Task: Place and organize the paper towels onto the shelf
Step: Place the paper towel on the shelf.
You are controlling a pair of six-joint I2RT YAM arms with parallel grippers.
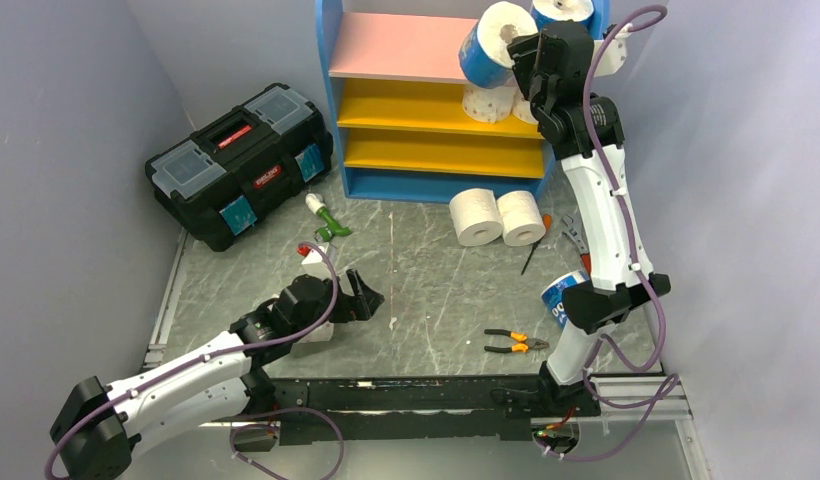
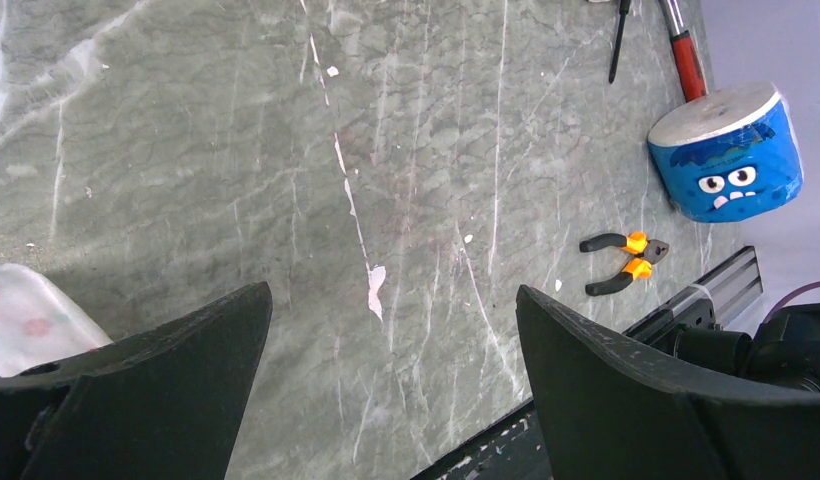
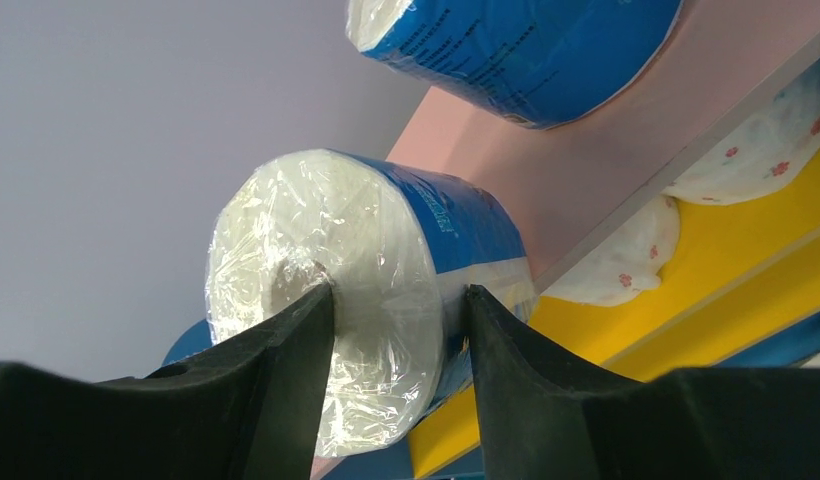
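Observation:
The shelf [image 1: 396, 45] stands at the back, blue-framed with a pink top board [image 3: 606, 170] and yellow boards below. My right gripper [image 3: 398, 291] is raised to the top board's right end, opening around a blue-wrapped paper towel roll [image 3: 386, 260], one finger at its core and the other on its wrap. A second blue roll [image 3: 526, 50] lies further along the pink board. Pink-dotted rolls [image 1: 489, 102] sit on the upper yellow board. Two white rolls [image 1: 476, 215] and a blue roll [image 2: 731, 160] rest on the table. My left gripper [image 2: 391, 292] hangs open over bare tabletop, holding nothing.
A black toolbox [image 1: 241, 160] sits at the back left. Orange-handled pliers [image 2: 624, 262] lie near the front rail, a screwdriver [image 1: 536, 250] by the white rolls, and a green-capped item [image 1: 328, 222] left of centre. A pink-dotted roll [image 2: 26, 320] lies beside my left fingers.

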